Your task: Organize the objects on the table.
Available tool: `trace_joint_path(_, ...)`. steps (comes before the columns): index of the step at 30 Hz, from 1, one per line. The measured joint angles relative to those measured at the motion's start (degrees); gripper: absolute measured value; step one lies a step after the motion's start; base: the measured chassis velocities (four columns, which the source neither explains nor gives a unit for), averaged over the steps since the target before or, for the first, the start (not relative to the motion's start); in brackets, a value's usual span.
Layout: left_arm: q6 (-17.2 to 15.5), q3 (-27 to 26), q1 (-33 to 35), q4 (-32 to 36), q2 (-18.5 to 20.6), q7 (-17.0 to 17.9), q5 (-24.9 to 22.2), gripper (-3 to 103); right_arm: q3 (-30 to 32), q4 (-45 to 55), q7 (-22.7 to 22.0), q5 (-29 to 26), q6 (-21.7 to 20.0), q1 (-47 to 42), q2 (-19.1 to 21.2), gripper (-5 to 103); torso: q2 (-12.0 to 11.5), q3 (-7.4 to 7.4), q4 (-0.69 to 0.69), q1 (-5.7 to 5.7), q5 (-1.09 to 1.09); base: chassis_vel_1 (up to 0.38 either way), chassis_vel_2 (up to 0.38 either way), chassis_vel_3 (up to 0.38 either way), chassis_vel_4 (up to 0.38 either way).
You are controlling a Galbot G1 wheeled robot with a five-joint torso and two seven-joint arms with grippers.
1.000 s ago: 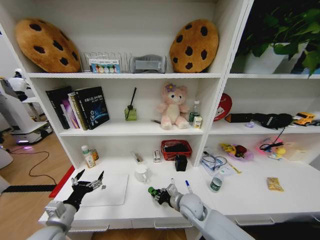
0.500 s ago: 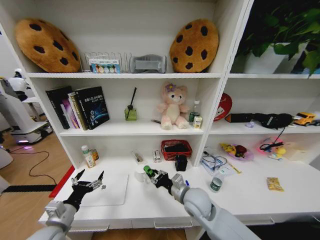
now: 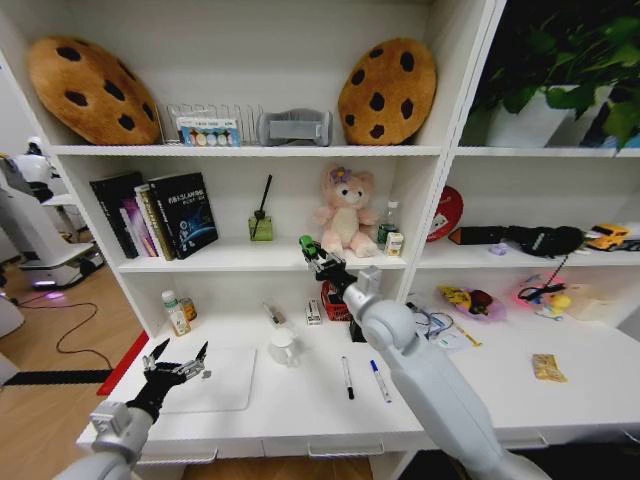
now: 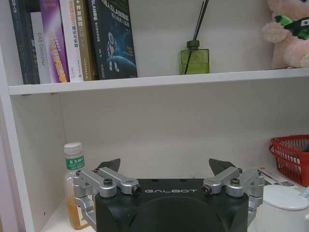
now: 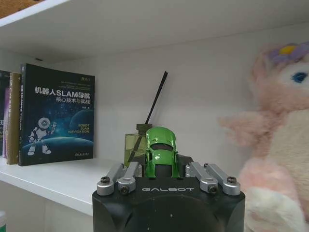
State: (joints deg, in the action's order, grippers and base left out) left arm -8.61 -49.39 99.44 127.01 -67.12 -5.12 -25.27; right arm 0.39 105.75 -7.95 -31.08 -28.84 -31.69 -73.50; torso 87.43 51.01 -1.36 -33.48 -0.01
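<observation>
My right gripper (image 3: 318,260) is shut on the tiny green toy car (image 3: 308,243), held up at the middle shelf just left of the pink plush bear (image 3: 345,213). In the right wrist view the car (image 5: 161,150) stands upright between the fingers of that gripper (image 5: 161,166). My left gripper (image 3: 176,364) hangs open over the silver laptop (image 3: 215,382) at the left of the white table (image 3: 300,415). In the left wrist view, nothing sits between the spread fingers of this gripper (image 4: 164,169). Two pens (image 3: 347,377), one blue-capped (image 3: 380,381), lie on the table under my right arm.
A reed diffuser bottle (image 5: 133,147) and books (image 3: 165,215) stand on the middle shelf left of the car. On the table are a white mug (image 3: 283,347), a red basket (image 3: 333,297) and a drink bottle (image 3: 177,314). Clutter covers the right side.
My right gripper has risen with the green toy car from the table's front up and back to the middle shelf beside the bear. The left arm has stayed put.
</observation>
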Motion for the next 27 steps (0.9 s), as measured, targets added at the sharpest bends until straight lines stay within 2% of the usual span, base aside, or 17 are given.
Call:
trace_joint_path(5,0.0,0.0,0.0,0.0,0.0,0.0,0.0,100,-3.6,-6.9,-1.5,-1.0,-1.3,4.7,-3.8,34,0.0,0.0,0.0,0.0,0.0,0.0,0.0,0.0,0.0)
trace_joint_path(8,0.0,0.0,0.0,0.0,0.0,0.0,0.0,100,-5.7,-12.5,-4.3,-2.3,-3.2,9.0,-7.0,34,0.0,0.0,0.0,0.0,0.0,0.0,0.0,0.0,0.0)
trace_joint_path(17,0.0,0.0,0.0,0.0,0.0,0.0,0.0,100,-6.1,-18.5,-11.8,-7.0,-8.4,16.0,-11.3,34,0.0,-0.01,-0.01,0.01,0.0,0.0,0.0,0.0,0.0)
trace_joint_path(20,0.0,0.0,0.0,0.0,0.0,0.0,0.0,100,-6.3,-19.5,-17.1,-13.3,-11.9,17.8,-12.5,34,0.0,-0.01,-0.01,0.01,0.0,0.0,0.0,0.0,0.0)
trace_joint_path(21,0.0,0.0,0.0,0.0,0.0,0.0,0.0,100,-6.3,-19.5,-17.1,-13.3,-11.9,17.8,-12.5,34,0.0,-0.01,-0.01,0.01,0.0,0.0,0.0,0.0,0.0)
trace_joint_path(22,0.0,0.0,0.0,0.0,0.0,0.0,0.0,100,-6.4,-19.9,-19.2,-15.9,-13.0,18.3,-12.9,34,0.0,-0.01,0.0,0.01,0.01,0.0,0.0,0.0,0.0)
trace_joint_path(24,0.0,0.0,0.0,0.0,0.0,0.0,0.0,100,-6.4,-20.4,-21.7,-18.8,-13.5,18.8,-13.2,34,0.0,-0.01,-0.01,0.02,0.01,0.0,0.0,0.0,0.0)
trace_joint_path(27,0.0,0.0,0.0,0.0,0.0,0.0,0.0,100,-6.5,-20.7,-23.4,-20.5,-13.6,19.0,-13.2,34,0.0,-0.01,-0.01,0.02,0.01,0.0,0.0,0.0,0.0)
